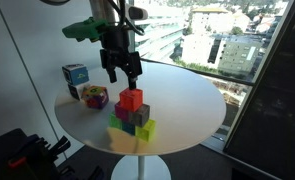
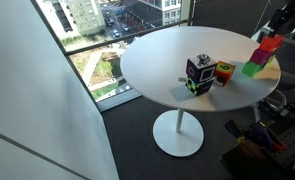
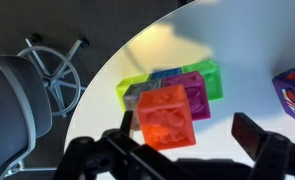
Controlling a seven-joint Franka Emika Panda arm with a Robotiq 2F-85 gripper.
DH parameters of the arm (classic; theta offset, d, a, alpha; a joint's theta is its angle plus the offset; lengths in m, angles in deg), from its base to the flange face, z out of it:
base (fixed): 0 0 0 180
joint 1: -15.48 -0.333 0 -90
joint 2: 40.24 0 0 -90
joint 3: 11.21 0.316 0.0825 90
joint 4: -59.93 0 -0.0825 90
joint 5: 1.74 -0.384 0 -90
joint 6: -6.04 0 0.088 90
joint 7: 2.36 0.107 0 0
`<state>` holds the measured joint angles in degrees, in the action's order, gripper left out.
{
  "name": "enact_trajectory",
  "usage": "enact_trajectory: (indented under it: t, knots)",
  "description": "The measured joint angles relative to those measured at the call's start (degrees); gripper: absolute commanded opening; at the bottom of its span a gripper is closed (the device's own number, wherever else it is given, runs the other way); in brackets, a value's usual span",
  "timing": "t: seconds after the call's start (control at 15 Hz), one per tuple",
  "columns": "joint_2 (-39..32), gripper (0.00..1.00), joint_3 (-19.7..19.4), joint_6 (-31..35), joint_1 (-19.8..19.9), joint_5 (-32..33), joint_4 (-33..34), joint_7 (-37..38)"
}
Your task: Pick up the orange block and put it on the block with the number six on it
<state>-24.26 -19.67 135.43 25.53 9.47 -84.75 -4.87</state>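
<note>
The orange block (image 1: 131, 98) sits on top of a cluster of magenta, grey and green blocks (image 1: 133, 122) near the table's front edge. It also shows in the wrist view (image 3: 167, 115) and in an exterior view (image 2: 270, 43). My gripper (image 1: 123, 76) is open just above the orange block, with its fingers spread wider than the block (image 3: 184, 120). The block is close to one finger and clear of the other. The block with the number six (image 1: 95, 96), multicoloured, stands apart on the table and also shows in an exterior view (image 2: 223, 72).
A blue and teal cube with white faces (image 1: 75, 75) stands beside the multicoloured cube. The round white table (image 1: 187, 100) has a single pedestal. A window wall lies behind it, and a chair base (image 3: 57, 70) stands on the floor beside it.
</note>
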Motion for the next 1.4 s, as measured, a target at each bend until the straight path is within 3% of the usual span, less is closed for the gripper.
enact_trajectory:
  t: [0.53, 1.4]
  knots:
    - [-2.8, 1.00, -2.1, 1.6, 0.0, -0.1, 1.0, -0.3]
    - [-3.5, 1.00, -2.0, 1.6, -0.1, -0.1, 1.0, -0.3]
